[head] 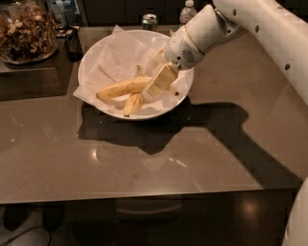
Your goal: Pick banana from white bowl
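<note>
The white bowl (89, 57), lined with crinkled white paper, stands on the brown table toward the back. The longer yellow banana (121, 88) lies across the bowl's middle, and a second banana (133, 104) lies crosswise under it. My gripper (157, 72) reaches in from the upper right and is open. It hangs low inside the bowl over the long banana's right end, and its near finger (159, 81) covers part of the banana just short of that end. I cannot tell whether it touches the banana.
A glass jar of nuts (26, 31) stands at the back left on a darker raised surface. A can (149, 20) and a bottle (187, 12) stand behind the bowl. The table's front edge (144, 194) runs below.
</note>
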Available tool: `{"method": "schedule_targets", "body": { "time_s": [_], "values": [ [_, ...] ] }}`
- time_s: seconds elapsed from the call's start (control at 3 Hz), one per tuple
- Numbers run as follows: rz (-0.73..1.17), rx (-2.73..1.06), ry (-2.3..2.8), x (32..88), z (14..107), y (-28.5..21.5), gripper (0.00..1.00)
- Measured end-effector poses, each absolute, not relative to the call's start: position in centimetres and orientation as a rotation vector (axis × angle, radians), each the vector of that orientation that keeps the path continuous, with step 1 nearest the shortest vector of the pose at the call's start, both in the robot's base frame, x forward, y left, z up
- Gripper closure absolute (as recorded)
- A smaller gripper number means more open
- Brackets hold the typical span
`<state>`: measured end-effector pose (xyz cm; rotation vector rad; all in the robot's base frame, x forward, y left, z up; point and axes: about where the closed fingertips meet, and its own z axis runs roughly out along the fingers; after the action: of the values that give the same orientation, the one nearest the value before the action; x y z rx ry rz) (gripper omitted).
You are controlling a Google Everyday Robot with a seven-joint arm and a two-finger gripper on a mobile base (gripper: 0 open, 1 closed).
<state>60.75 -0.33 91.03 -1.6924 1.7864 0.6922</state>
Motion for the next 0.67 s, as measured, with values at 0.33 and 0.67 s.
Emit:
{"method": "schedule_targets", "body": {
  "time_s": [0.33,0.67],
  "values": [
    [0.706,-1.680,1.807,61.5,89.7,-0.1,0.29],
    [0.712,-1.669,1.834,62.0,88.4,0.0,0.28]
  ]
}}
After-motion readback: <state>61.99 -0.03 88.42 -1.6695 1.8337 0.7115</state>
